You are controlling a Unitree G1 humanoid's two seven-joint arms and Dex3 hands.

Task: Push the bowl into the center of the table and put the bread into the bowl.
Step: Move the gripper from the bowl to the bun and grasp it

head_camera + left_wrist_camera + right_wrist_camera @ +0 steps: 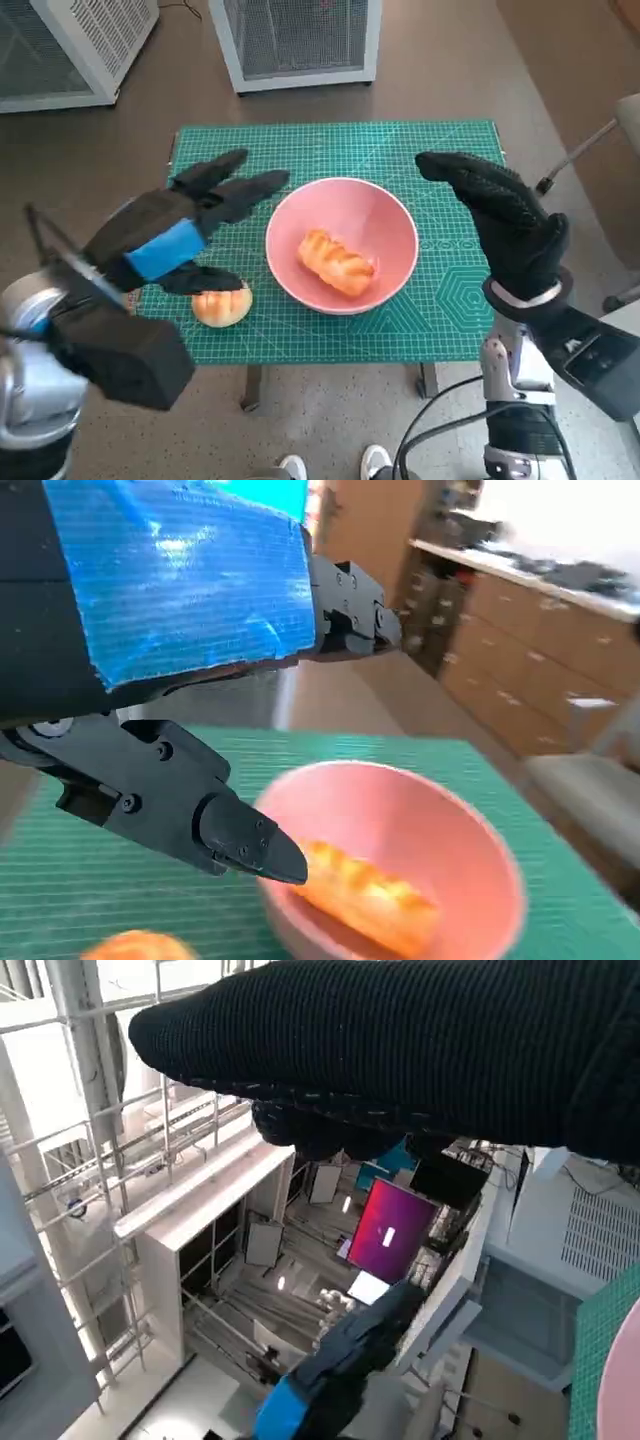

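The round pink bowl (342,244) sits upright mid-table, and the golden ridged bread loaf (336,262) lies on its side inside it.

A green mat (450,300) covers the table, bearing pink bowl (395,215) and bun (222,305).

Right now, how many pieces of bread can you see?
2. A long bread lies inside the pink bowl. A round bread sits on the green mat, beside the bowl, under the left robot hand.
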